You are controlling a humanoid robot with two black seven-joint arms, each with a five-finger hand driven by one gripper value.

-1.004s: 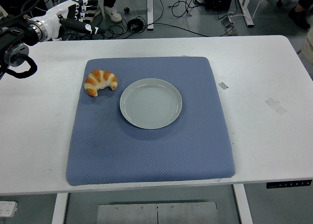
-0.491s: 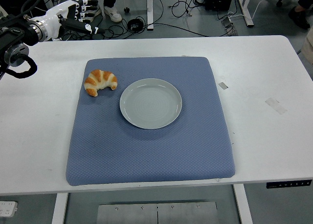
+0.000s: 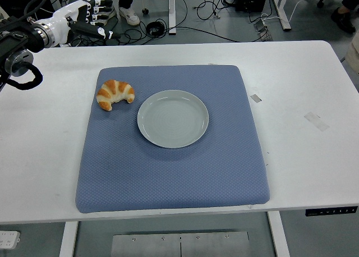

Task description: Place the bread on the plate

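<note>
A golden croissant (image 3: 115,93) lies on the left part of a blue mat (image 3: 171,173). Just right of it, near the mat's middle, sits a pale grey-green plate (image 3: 173,118) with nothing on it. My left hand (image 3: 92,17) hovers at the far-left back corner of the table, well above and behind the croissant; its fingers are stretched out and hold nothing. The right arm does not show.
The white table (image 3: 303,83) carries two small tape marks (image 3: 316,120) right of the mat. Cables and a person's shoes (image 3: 128,15) lie on the floor beyond the far edge.
</note>
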